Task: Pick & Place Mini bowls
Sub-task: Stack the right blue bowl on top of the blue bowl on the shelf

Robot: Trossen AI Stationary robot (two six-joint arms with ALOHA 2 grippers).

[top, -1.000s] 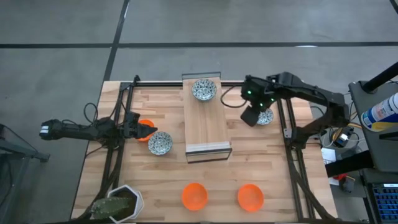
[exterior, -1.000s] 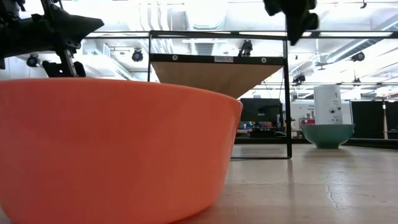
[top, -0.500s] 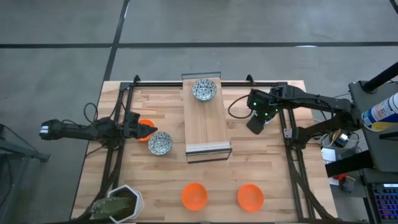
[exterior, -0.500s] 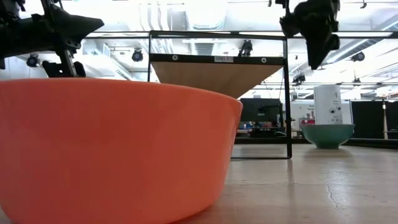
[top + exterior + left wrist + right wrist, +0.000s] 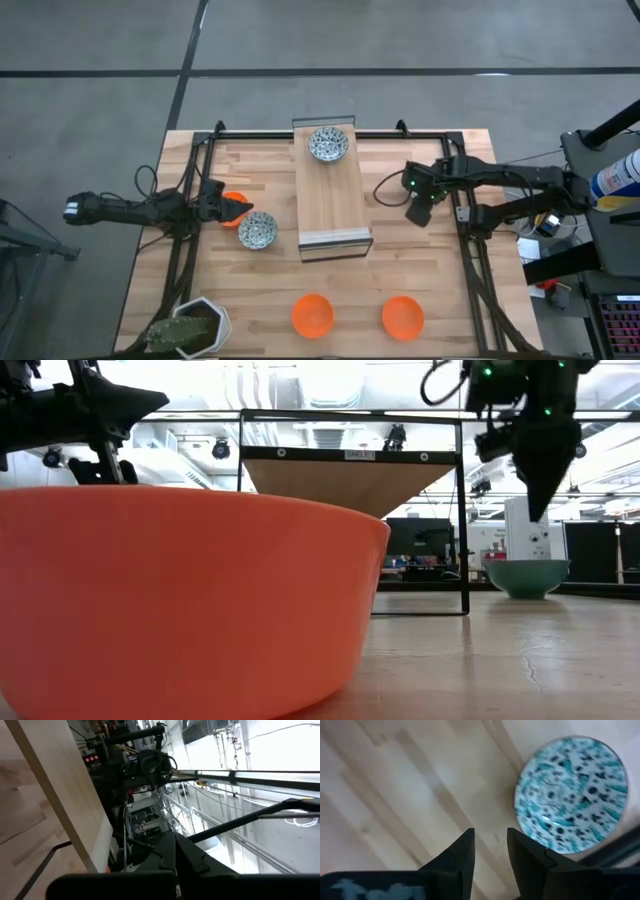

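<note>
Two orange mini bowls sit near the table's near edge. A third orange bowl lies half under my left gripper, which looks shut and points right, level. Beside it sits a blue-patterned bowl. A second patterned bowl rests on the raised wooden shelf. A third stands on the table at the right, hidden by my right arm in the high view. My right gripper hovers just beside that bowl, pointing down, its fingers a narrow gap apart and holding nothing.
The raised wooden shelf stands mid-table on a thin black frame. Black rails run along the table's left and right sides. A white angular pot with a plant sits at the near left corner. Bare wood lies between the shelf and the near bowls.
My right gripper has drawn closer to the right-hand patterned bowl, moving toward the table's right and near edges and coming lower in the low view. That bowl has stayed on the table.
</note>
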